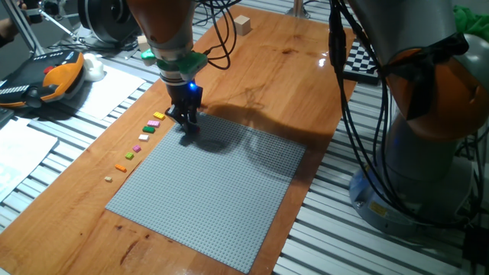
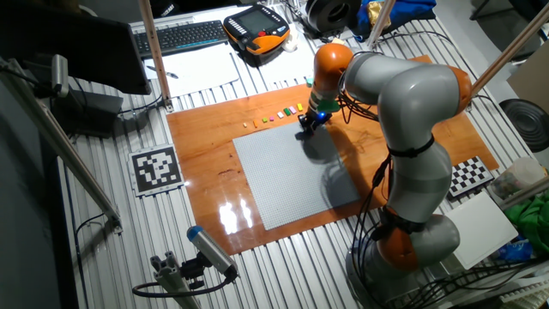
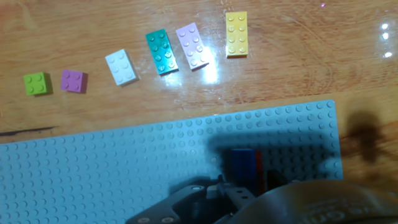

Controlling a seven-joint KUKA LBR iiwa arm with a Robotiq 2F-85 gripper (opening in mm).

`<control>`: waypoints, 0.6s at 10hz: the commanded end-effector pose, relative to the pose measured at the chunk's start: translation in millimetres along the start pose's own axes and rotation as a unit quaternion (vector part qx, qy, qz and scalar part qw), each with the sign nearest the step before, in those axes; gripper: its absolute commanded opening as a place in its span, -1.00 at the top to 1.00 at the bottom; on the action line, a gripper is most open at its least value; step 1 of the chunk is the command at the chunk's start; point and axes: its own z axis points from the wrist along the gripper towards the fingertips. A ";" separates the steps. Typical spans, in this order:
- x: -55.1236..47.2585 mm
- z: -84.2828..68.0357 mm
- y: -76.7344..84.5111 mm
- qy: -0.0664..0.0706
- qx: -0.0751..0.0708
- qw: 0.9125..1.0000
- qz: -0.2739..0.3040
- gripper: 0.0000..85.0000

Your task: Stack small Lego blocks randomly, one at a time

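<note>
Gripper (image 1: 188, 127) low over grey baseplate (image 1: 221, 191) corner, blue brick (image 3: 242, 163) w/ red one at its tips; can't tell if clamped. Yellow brick (image 3: 236, 34), teal brick (image 3: 161, 51) etc. in row on table (image 1: 298, 84).

In the hand view, the end effector (image 3: 249, 186) is running off the bottom edge, so its fingertips and their spacing are not showing. A blue block (image 3: 241, 163) with a red one (image 3: 259, 163) beside it is lying partly hidden in its shadow. In both fixed views, the row of small blocks (image 1: 145, 134) is appearing too tiny to count studs.
</note>
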 end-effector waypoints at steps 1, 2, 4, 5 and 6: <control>0.1 -0.1 -0.1 -0.001 0.002 1.000 -0.001 0.20; 0.3 0.0 -0.7 -0.002 0.003 1.000 -0.003 0.20; -0.8 1.0 -3.9 -0.004 0.005 1.000 -0.008 0.20; -0.7 0.5 -4.0 -0.004 0.005 1.000 -0.008 0.20; -0.7 0.0 -3.7 -0.005 0.005 1.000 -0.008 0.20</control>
